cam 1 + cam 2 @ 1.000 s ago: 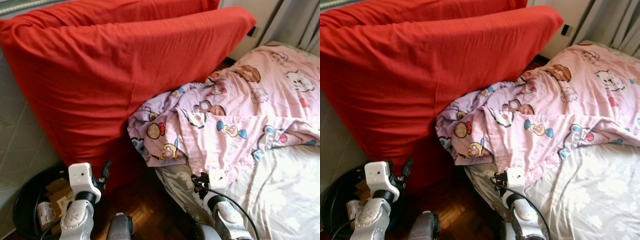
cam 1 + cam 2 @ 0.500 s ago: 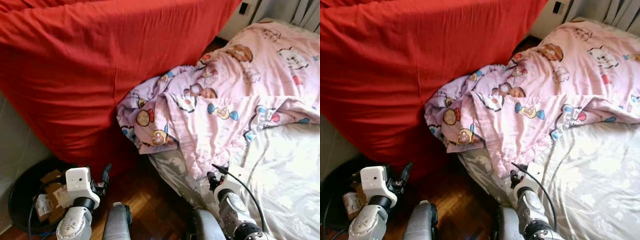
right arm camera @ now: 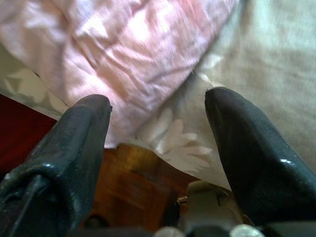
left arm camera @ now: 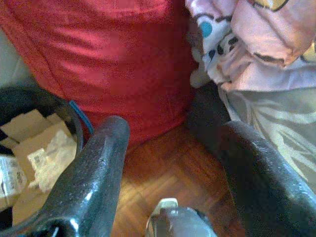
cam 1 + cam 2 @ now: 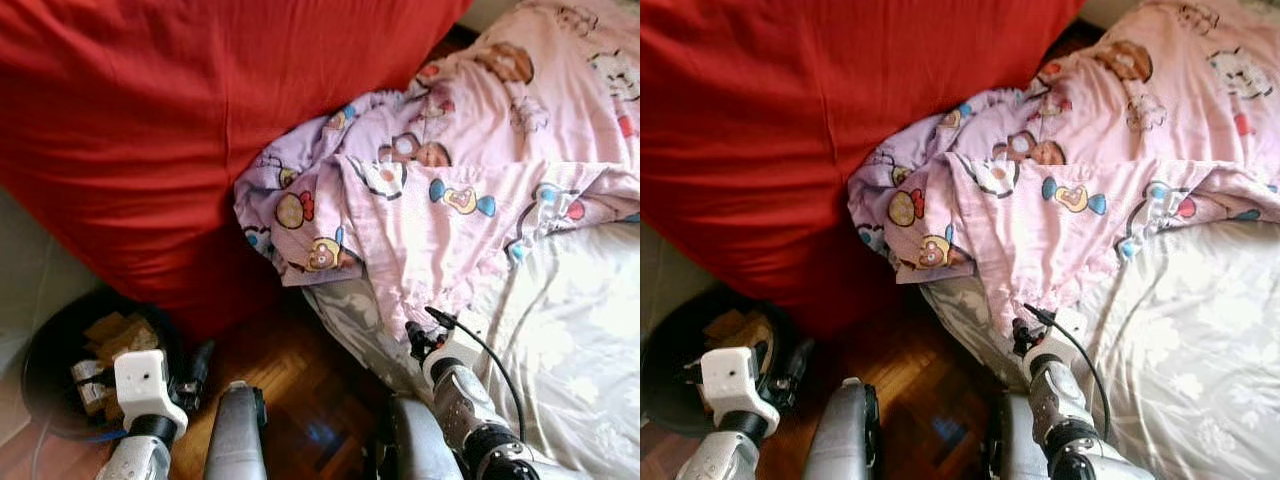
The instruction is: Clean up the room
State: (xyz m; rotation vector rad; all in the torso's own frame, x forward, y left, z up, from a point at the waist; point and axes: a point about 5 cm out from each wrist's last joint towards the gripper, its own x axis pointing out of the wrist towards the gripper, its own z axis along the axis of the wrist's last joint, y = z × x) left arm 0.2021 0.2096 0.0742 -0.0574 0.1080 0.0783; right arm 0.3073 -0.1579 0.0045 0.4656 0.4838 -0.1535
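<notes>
A crumpled pink cartoon-print quilt [image 5: 430, 190] lies on the bed, with one corner hanging over the near edge. My right gripper [image 3: 155, 98] is open and holds nothing. It hovers just off the bed edge where the quilt's hem [image 3: 148, 59] meets the grey floral sheet [image 3: 256, 54]. My left gripper [image 4: 173, 128] is also open and holds nothing, low over the wooden floor [image 4: 163, 168]. It sits beside a black bin [image 5: 38, 350] that holds cardboard scraps [image 5: 115, 335].
A big red cushion [image 5: 180, 120] leans between the bin and the bed, and its lower edge reaches the floor. The grey floral sheet [image 5: 570, 350] covers the near right of the bed. A strip of wooden floor [image 5: 300, 385] runs between the cushion and the bed.
The camera has tipped down and moved closer, so the whole scene has shifted. The left arm sits lower in the picture. Both grippers still hold nothing.
</notes>
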